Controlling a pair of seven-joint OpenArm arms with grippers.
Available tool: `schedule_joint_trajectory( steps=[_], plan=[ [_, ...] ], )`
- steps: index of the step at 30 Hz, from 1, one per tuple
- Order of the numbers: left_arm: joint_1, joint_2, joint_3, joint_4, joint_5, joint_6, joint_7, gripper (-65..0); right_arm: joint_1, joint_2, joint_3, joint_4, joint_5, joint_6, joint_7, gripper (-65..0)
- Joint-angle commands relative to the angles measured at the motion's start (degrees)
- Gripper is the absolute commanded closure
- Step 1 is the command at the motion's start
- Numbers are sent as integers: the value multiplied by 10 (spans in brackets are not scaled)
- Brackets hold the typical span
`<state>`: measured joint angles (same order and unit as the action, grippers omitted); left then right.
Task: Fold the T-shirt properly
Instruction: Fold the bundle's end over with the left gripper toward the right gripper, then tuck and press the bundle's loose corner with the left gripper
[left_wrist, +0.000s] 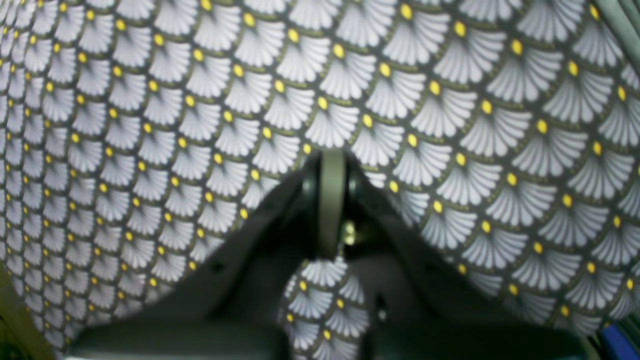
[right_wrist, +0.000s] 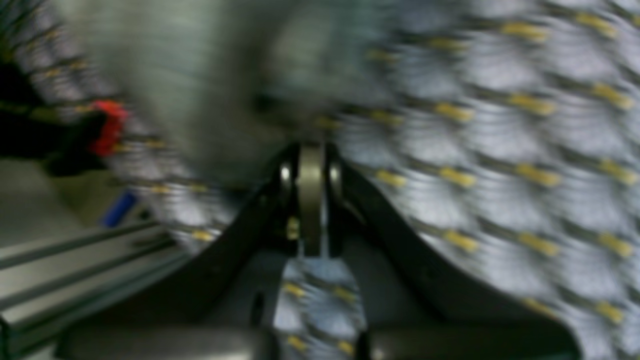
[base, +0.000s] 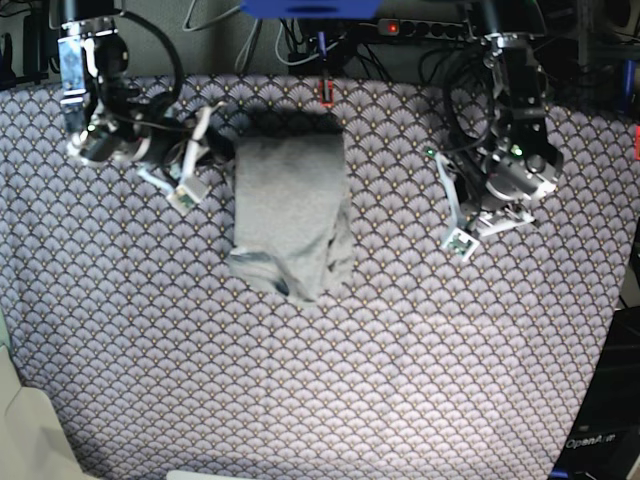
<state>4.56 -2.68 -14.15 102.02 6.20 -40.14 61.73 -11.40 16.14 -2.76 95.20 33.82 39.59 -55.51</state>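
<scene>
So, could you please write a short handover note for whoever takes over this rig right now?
Left gripper: shut, empty, over the patterned tablecloth, off to one side of the shirt.
Right gripper: shut, empty, close to the shirt's other side; its view is motion-blurred.
T-shirt: lying on the tablecloth between the arms, folded into a narrow upright strip.
Done: the sides appear folded in.
Left: the near end is bunched and uneven, with a darker layer showing; probably smooth it and fold the strip across its length.
</scene>
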Motion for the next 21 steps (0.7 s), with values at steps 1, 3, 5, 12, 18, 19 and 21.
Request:
schedule_joint_trajectory(
  steps=[1,3,5,12,18,19,21],
  plan=[
    [-9,0,-1,11,-7,1,-7,-1,-1,-1,-3,10,9,4,4,-3],
    [-20,5,1,11,-9,1,-8,-1,-3,-6,-3,10,9,4,4,-3],
    [-42,25,0,11,-9,1,-8,-1,-4,-5,-2,10,8,4,4,-3],
    [-140,117,5,4,-8,1,-7,-3,-14,22,0,6,8,4,8,-3],
    [-191,117,86,-41,-10,1,-2,-6,-14,29,0,6,8,4,3,-31],
    [-191,117,104,-47,-10,1,-8,-15,-14,30,0,6,8,4,3,-58],
    [-188,117,131,-59,-10,1,-12,-68,-15,33,0,6,8,4,3,-118]
  ],
)
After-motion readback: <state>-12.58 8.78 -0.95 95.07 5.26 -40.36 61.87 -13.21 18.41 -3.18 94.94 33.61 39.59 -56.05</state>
